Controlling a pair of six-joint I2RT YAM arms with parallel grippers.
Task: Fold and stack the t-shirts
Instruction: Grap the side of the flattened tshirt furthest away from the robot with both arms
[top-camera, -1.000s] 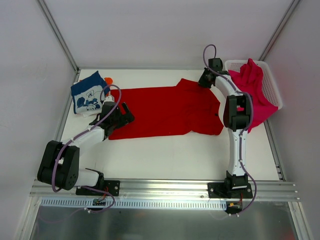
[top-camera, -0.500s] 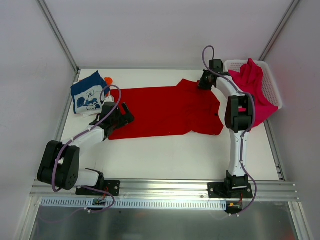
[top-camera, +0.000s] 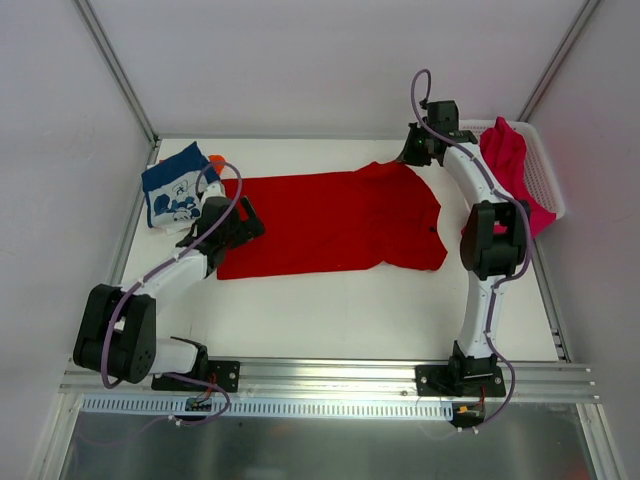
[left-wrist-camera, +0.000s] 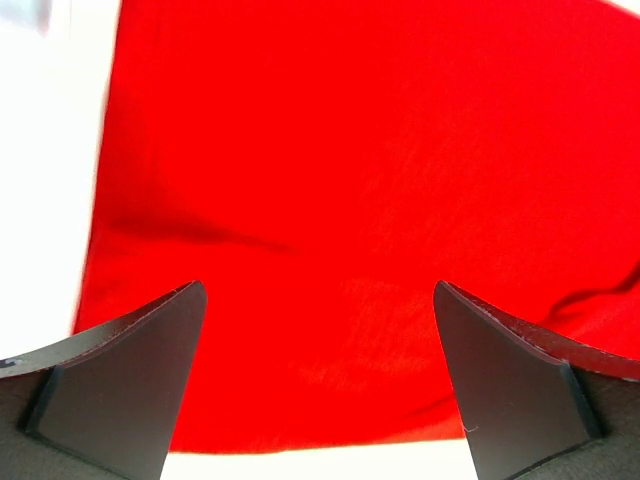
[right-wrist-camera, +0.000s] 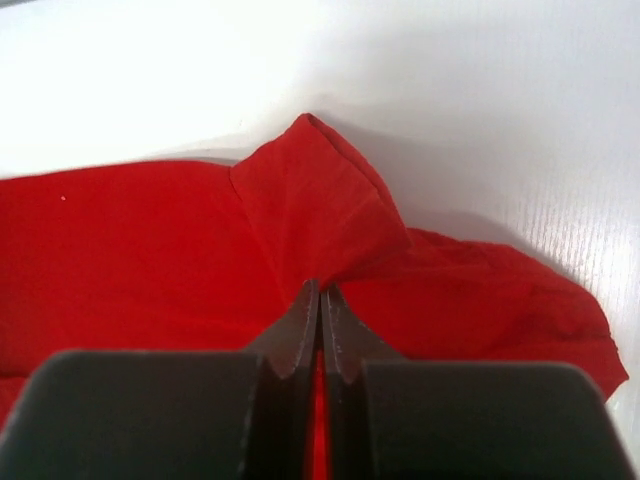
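Pinching red t-shirt (right-wrist-camera: 150, 250), right pincer (right-wrist-camera: 320, 288), wrist view

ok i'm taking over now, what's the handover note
Left gripper: open, over the left end of the red shirt, holding nothing.
Right gripper: shut on a pinch of the red shirt at its far right edge.
Red shirt spread flat mid-table. Navy shirt folded at far left, orange shirt peeking from behind it. Pink shirt in the basket.
Done: navy looks folded.
To do: fold red and pink, stack all.

Matt cloth red t-shirt (top-camera: 330, 222) on smooth white table (top-camera: 350, 310).
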